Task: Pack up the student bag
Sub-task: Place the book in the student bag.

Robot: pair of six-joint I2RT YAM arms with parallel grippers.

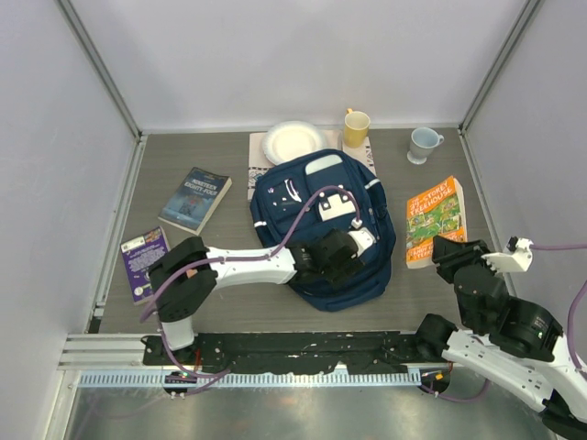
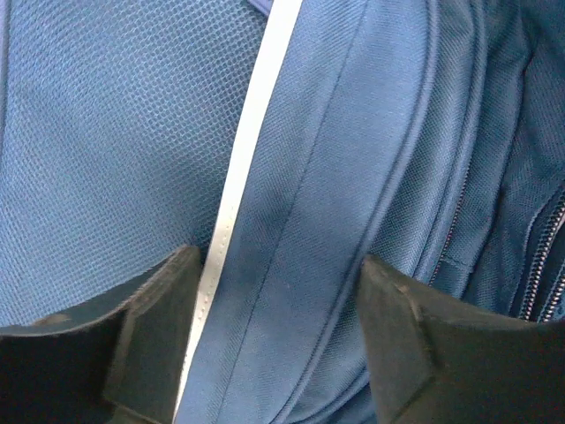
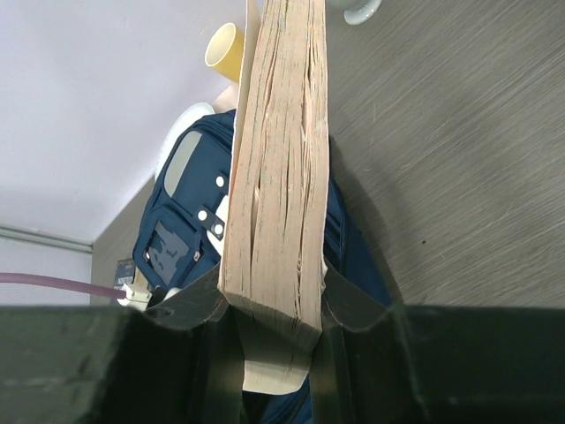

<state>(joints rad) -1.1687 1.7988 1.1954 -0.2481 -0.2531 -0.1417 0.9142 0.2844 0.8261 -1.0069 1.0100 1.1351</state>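
You're hovering L gripper [image 2: 278, 265], jaws apart, over the big navy white-striped fabric backpack [image 1: 316, 211] lying mid-table. Prob. soft, floppy, so pinch near zip seam [image 2: 540, 252]. R gripper [image 3: 274, 305] is clamping orange paperback book [image 3: 278, 159] at backpack's 3 o'clock.

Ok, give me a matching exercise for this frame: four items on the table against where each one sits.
Items:
1. yellow mug
2. orange Treehouse book
3. purple book
4. white plate

Places:
A. clamped in the right gripper
B. front left, left of the student bag
C. directly behind the student bag
D. back edge, right of the white plate

Pairs: 1-D, 2-A, 3-B, 4-C
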